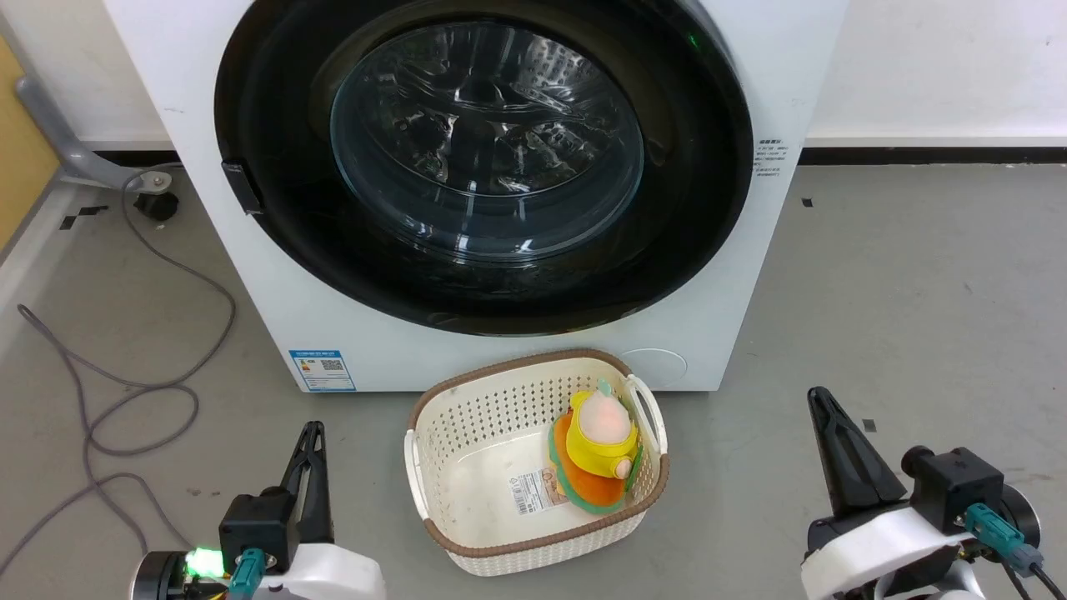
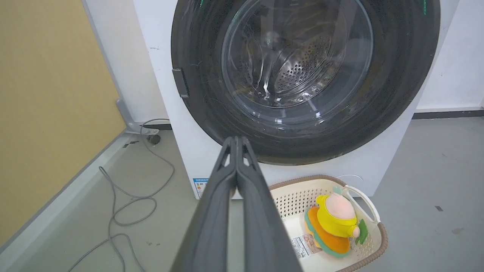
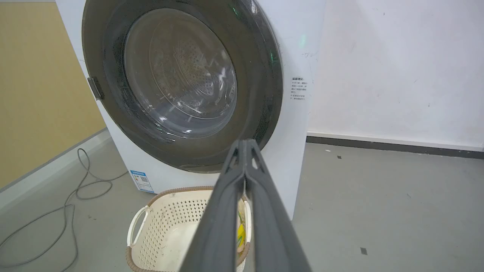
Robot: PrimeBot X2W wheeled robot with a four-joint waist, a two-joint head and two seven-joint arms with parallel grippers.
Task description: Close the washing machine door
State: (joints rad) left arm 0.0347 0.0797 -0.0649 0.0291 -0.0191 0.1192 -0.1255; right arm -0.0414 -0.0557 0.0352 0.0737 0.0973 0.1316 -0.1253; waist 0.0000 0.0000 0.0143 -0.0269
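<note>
The washing machine door (image 1: 488, 158) lies against the front of the washing machine (image 1: 275, 317). Its black frame looks level with the white panel on every side that shows. I cannot tell if the catch (image 1: 242, 185) at its left edge has really locked. This is the first risk: the door may be only resting there, and it could swing out again if nobody presses it.

The left gripper (image 1: 312, 432) and the right gripper (image 1: 819, 398) are both clenched and hold nothing. They hang low above the floor (image 1: 917, 292), well apart from the door.

If a last push is needed, I judge the black frame near the catch to be the better place. The glass bowl in the middle is round and smooth, so narrow fingertips could slide off it.

The cream basket (image 1: 429, 433), with a soft toy (image 1: 602, 429) inside, stands on the floor just beside the front of the machine, under the door. An arm that reaches forward low, or a robot that rolls closer, could hit it and push it against the panel. The grey cable (image 1: 167, 392) lies in loops near the left edge of the floor, and a wheel could catch it.
</note>
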